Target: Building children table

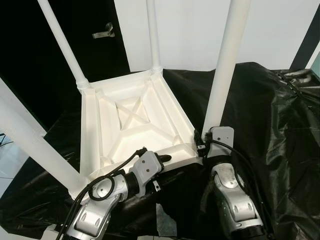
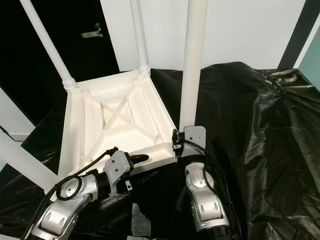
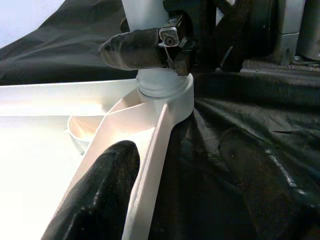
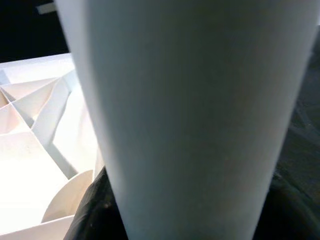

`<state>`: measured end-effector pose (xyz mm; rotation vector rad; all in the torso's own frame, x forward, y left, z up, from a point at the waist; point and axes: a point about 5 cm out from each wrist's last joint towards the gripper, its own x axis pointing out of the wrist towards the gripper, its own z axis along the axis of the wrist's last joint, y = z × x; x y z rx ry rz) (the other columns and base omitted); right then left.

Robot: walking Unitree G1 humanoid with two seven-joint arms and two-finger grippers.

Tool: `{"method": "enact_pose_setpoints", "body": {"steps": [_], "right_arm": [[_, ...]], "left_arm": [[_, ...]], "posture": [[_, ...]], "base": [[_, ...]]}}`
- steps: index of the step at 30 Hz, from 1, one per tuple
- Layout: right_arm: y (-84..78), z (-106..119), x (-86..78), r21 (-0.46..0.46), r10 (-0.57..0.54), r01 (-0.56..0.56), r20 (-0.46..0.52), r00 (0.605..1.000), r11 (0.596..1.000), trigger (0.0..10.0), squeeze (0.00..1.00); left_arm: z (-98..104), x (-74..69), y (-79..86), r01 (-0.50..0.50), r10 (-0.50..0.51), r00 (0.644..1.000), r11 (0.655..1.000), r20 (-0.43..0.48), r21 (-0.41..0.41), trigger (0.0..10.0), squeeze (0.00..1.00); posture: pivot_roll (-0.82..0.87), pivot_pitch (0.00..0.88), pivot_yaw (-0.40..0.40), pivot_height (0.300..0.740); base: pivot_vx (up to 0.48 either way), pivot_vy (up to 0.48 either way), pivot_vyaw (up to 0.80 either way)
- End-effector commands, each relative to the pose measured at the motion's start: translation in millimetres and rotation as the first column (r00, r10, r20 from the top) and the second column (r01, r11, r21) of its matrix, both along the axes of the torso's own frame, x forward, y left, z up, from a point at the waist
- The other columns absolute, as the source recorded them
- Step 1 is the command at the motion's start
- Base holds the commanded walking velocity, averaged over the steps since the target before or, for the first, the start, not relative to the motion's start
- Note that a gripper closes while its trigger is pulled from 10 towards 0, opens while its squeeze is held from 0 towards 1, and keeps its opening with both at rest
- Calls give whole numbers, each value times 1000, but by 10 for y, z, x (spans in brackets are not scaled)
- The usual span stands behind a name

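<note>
Left eye view has the white tabletop point(image 1: 130, 125) upside down on black sheeting point(image 1: 270, 125), 4 legs up. My right gripper point(image 1: 202, 142) clamps the near-right leg point(image 1: 225, 70); left gripper point(image 3: 185, 170) straddles the rim, spread wide. Light, stiff, slick plastic, I'd judge; grip low by the socket.

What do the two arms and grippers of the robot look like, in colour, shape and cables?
Both arms are silver metal with rounded joint housings. The left arm has a round ring-shaped joint and a black cable looping over it. The right arm also carries black cables, running to a grey wrist block. The left gripper has two long black fingers with rounded, slightly worn tips.
</note>
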<state>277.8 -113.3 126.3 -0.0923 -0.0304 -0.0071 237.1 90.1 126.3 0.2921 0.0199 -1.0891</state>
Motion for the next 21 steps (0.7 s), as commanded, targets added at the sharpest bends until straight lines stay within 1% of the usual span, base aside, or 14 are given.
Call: {"method": "enact_pose_setpoints", "body": {"steps": [1,4,8,15,16,18,20,21], "right_arm": [[-86,-166,-52,7,-66,67,-89,994,998,10000,0],[-90,-161,-56,6,-77,78,-90,993,997,10000,0],[-49,-144,-66,3,-78,79,-90,993,997,10000,0],[-45,-130,-72,-2,-88,89,-86,992,996,10000,0],[-37,-109,-72,-6,-70,70,-75,995,998,10000,1000],[-32,-93,-73,-8,-55,55,-68,996,998,10000,1000],[-61,-46,-76,-21,10,-11,-39,999,1000,10000,1000],[-61,-46,-76,-21,10,-11,-39,999,1000,10000,1000]], "left_arm": [[2,0,12,-28,28,1000,1000,6,6,10000,0],[2,0,12,-28,28,1000,1000,6,7,10000,0],[12,17,15,-31,31,999,999,9,7,10000,0],[13,11,9,-32,32,999,999,8,5,10000,0],[14,13,7,-34,34,999,999,8,4,10000,0],[16,15,7,-35,35,999,999,8,3,10000,0],[24,29,10,-41,41,999,999,10,0,10000,0],[24,29,10,-41,41,999,999,10,0,10000,0]], "posture": [[31,0,75,740],[31,0,75,740],[29,0,78,740],[27,0,77,740],[25,0,76,740],[25,0,76,740],[27,0,76,740],[27,0,76,740]], "base": [[0,0,0],[0,0,0],[0,0,0],[0,0,0],[0,0,0],[0,0,0],[0,0,0],[0,0,0]]}}
